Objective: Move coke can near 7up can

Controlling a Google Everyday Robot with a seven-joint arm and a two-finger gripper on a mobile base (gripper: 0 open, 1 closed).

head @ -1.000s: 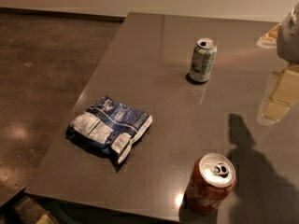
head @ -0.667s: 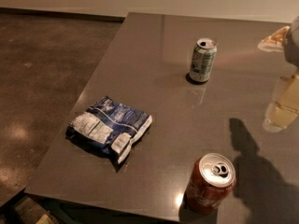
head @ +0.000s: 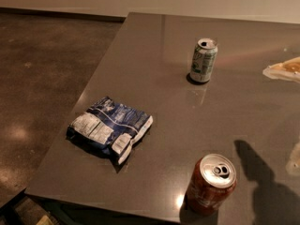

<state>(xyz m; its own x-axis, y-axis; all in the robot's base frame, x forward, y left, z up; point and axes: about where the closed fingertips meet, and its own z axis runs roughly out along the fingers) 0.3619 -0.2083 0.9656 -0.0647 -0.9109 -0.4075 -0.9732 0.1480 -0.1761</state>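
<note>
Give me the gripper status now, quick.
Gripper: barely in view at the right edge, apart from the coke can; fully open.

On the table [head: 154, 78], the 7up can [head: 203, 60] stood upright toward the far side, right of the middle. The coke can [head: 210, 184] stood upright at the near edge, almost straight in front of it and well apart. A snack bag [head: 110, 132] lay flat to the left of both cans, near the table's left edge and nearer the coke can, while the gripper [head: 295, 159] showed only at the right border, right of the coke can and apart from it, with one finger farther back, right of the 7up can.
</note>
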